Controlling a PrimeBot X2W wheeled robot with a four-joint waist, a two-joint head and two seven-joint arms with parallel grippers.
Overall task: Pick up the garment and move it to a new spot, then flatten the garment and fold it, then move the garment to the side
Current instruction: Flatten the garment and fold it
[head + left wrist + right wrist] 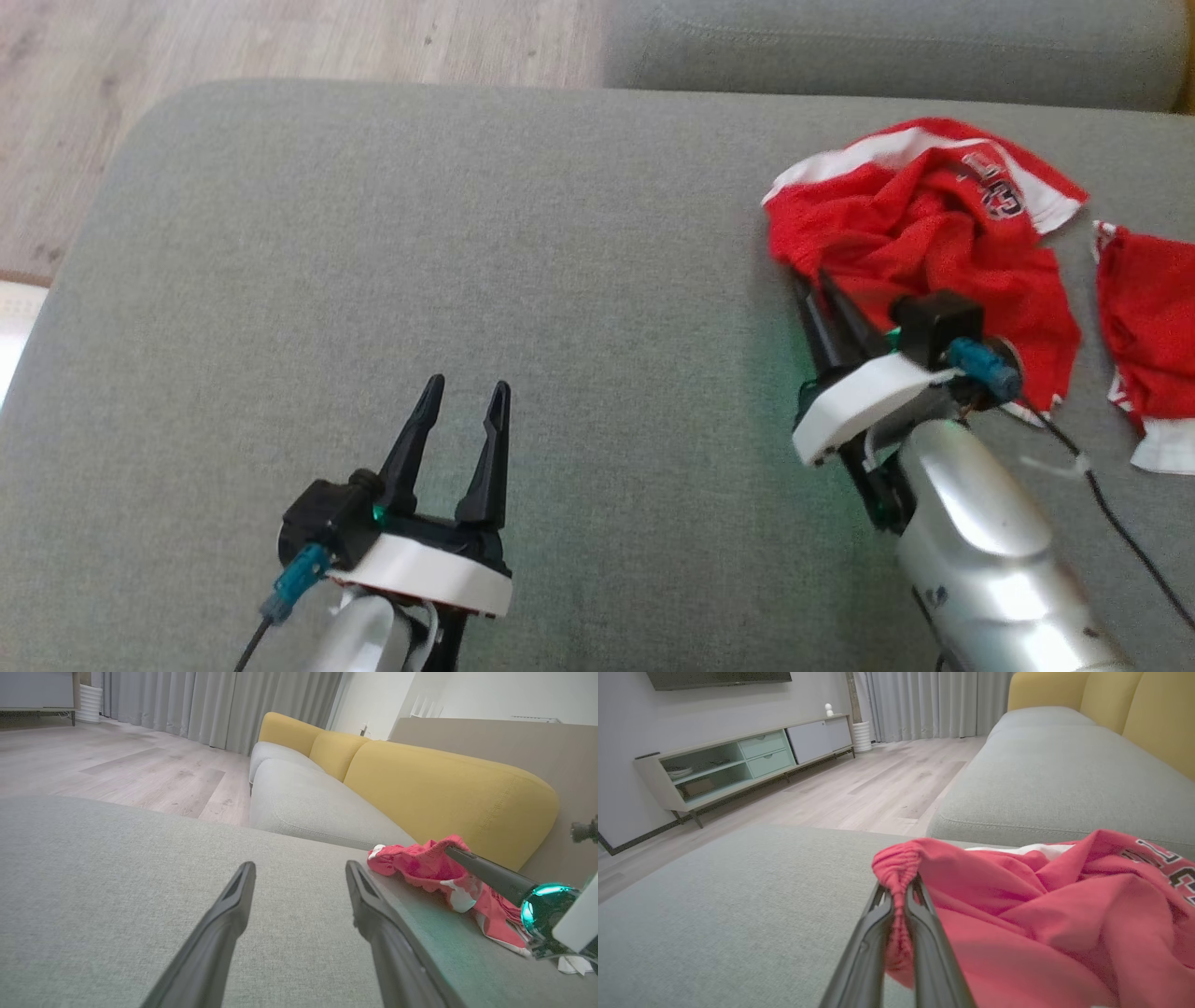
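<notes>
A crumpled red garment (934, 224) with white trim and dark lettering lies at the right of the grey cushion (467, 233). My right gripper (814, 280) is at its left edge, shut on a bunched, gathered hem of the garment (1017, 905), which is pinched between the right gripper's (899, 891) two fingers. The left wrist view shows the garment (420, 865) off to the right, with a right finger (486, 872) reaching into it. My left gripper (467, 387) hovers over bare cushion at the lower left, open and holding nothing, far from the cloth; its fingers (224, 924) stand wide apart.
A separate red and white piece of cloth (1148, 345) lies at the far right. A black cable (1111, 504) trails beside the right arm. Wooden floor (280, 37) borders the cushion's far left edge. A second grey seat (887, 47) and yellow backrests (444, 784) lie beyond.
</notes>
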